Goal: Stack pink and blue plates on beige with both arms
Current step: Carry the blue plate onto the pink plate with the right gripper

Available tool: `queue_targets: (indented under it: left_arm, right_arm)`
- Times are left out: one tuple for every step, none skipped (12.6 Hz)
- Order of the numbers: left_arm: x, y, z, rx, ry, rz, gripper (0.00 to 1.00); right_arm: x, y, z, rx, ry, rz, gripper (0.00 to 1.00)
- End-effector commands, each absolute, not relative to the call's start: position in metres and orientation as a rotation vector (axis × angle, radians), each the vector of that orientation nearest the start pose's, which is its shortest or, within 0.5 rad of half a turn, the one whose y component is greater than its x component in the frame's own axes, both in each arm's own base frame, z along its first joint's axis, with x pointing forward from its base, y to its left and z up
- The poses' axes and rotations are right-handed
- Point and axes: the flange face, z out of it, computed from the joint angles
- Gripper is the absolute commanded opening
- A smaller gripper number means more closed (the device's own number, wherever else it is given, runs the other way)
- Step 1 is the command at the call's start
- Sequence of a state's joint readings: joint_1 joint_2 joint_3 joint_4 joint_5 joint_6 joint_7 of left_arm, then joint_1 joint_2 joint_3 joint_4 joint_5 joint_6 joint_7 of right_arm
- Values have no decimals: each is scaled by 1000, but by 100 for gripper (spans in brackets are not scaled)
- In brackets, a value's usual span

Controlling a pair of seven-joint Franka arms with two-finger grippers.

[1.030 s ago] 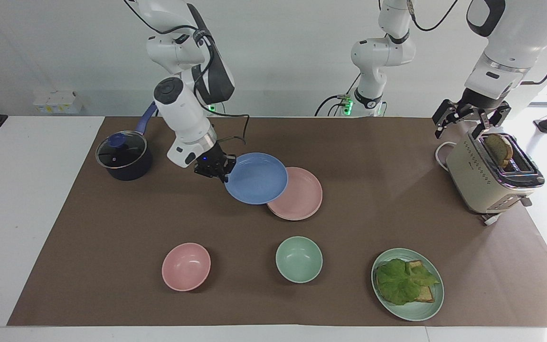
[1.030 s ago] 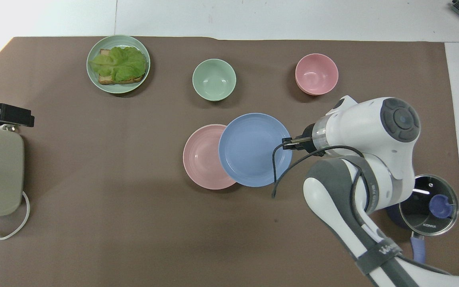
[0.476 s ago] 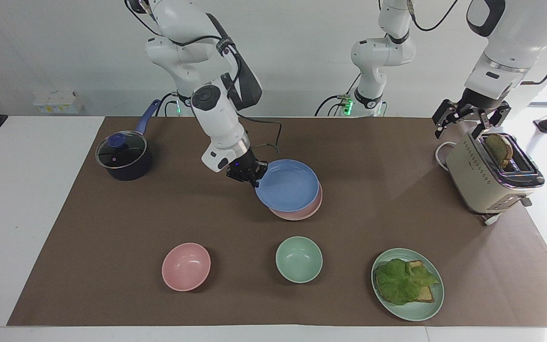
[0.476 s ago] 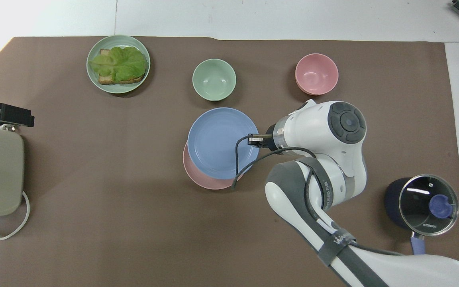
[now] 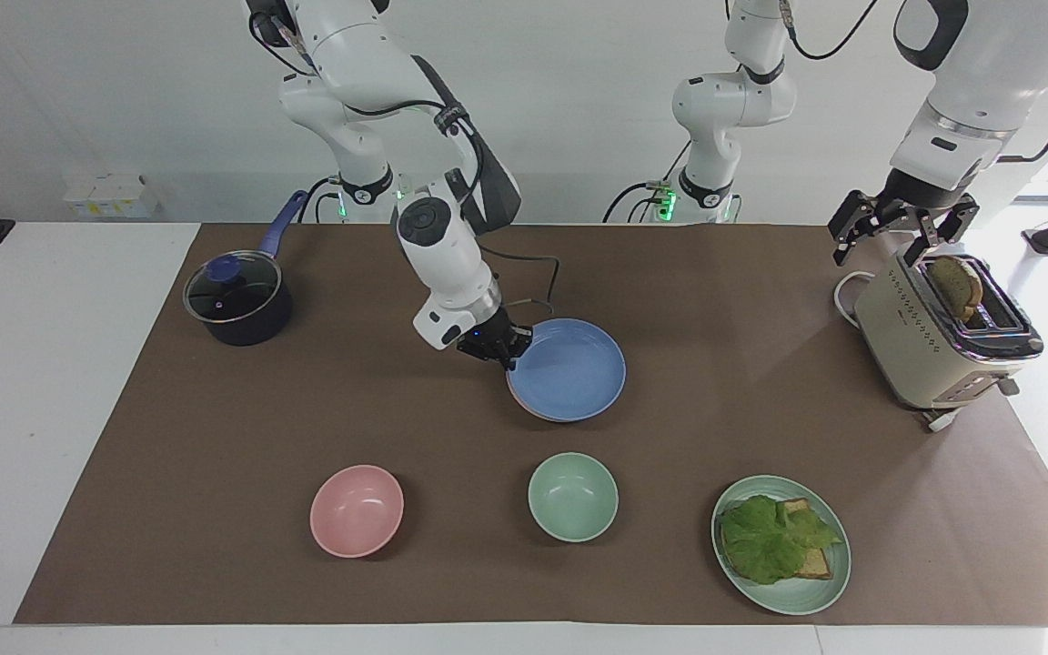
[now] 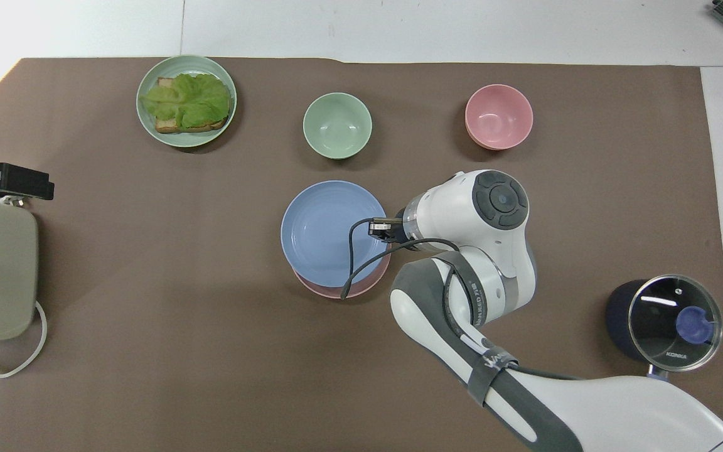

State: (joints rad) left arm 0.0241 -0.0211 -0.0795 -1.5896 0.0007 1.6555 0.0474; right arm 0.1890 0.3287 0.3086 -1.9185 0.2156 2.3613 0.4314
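The blue plate (image 5: 569, 368) (image 6: 333, 232) sits over the pink plate (image 5: 531, 414) (image 6: 339, 292) in the middle of the brown mat. It covers all but a thin pink crescent, and I cannot tell whether the two touch. My right gripper (image 5: 512, 353) (image 6: 377, 229) is shut on the blue plate's rim, on the side toward the right arm's end. The beige plate is hidden. My left gripper (image 5: 892, 241) (image 6: 4, 182) waits open above the toaster.
A toaster (image 5: 938, 337) holding a bread slice stands at the left arm's end. A lidded dark blue pot (image 5: 237, 300) stands at the right arm's end. Farthest from the robots are a pink bowl (image 5: 357, 509), a green bowl (image 5: 572, 497) and a green plate with lettuce and bread (image 5: 780, 544).
My right arm has carried the blue plate sideways over the pink plate and lowered it, so it now covers nearly all of it. The left arm has not moved.
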Motion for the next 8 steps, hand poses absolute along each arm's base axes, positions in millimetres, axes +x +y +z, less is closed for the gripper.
queue_targets:
  left_arm:
    - [553, -30, 636, -3115, 178, -124, 100]
    - [553, -29, 636, -3115, 176, -124, 100]
    - [553, -30, 636, -3115, 178, -124, 100]
    - [553, -29, 636, -3115, 176, -124, 100]
    - [553, -30, 636, -3115, 178, -124, 100]
    - [553, -30, 636, -3115, 178, -124, 100]
    - [553, -29, 636, -3115, 176, -124, 100]
    - [553, -29, 636, -3113, 176, -124, 100]
  right_arm:
    - [562, 296, 342, -2840, 173, 5, 5]
    - [563, 293, 342, -2840, 178, 1, 8]
    - [563, 294, 342, -2840, 176, 2, 14]
    - [563, 293, 342, -2840, 178, 1, 23]
    - [563, 293, 342, -2841, 172, 0, 52]
    - [564, 293, 343, -2841, 172, -2, 79]
    - [565, 295, 345, -2840, 167, -11, 92]
    - [566, 296, 348, -2838, 170, -18, 100]
